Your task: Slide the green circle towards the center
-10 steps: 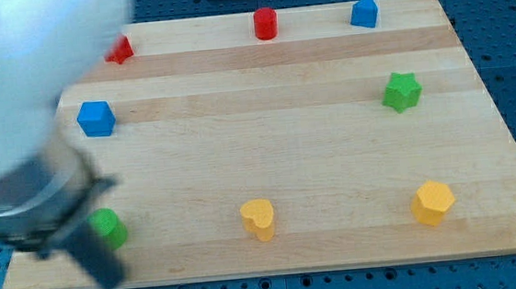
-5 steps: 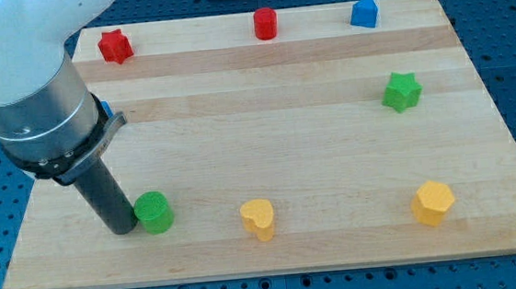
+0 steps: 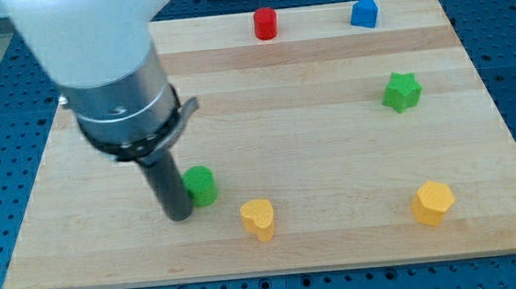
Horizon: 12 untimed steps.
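Since earlier, green circle (image 3: 201, 185) slid rightward; my tip (image 3: 180, 214), a jawless tool, touches its left

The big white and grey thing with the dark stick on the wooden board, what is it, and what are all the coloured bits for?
That is a robot arm. It has no hand, only a straight dark rod, and my tip slides over the wooden board to push blocks; nothing is held. There is one camera, looking down at the board from above and in front. My tip sits right against the view's left side of the green circle. Also there: a yellow heart and a yellow hexagon near the view's bottom, a green star at the right, a red cylinder and a blue block at the top. The arm may hide others.
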Motion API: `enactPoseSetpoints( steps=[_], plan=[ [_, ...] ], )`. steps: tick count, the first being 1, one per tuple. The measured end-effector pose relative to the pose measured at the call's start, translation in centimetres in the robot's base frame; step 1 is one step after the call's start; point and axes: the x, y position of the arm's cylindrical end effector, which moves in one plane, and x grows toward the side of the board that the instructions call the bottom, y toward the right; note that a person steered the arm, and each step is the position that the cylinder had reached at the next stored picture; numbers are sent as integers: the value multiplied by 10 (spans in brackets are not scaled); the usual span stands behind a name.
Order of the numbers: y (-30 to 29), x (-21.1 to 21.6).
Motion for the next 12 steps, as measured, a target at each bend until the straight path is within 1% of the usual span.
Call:
enactPoseSetpoints(
  steps=[1, 2, 3, 4, 6, 7, 8, 9, 10, 11, 12],
  plan=[
    [53, 9],
    [53, -35],
    [18, -32],
    [63, -19],
    [-23, -14],
    [-47, -20],
    [-51, -45],
    [-85, -56],
    [-84, -58],
    [-53, -78],
    [-87, -107]
  ],
)
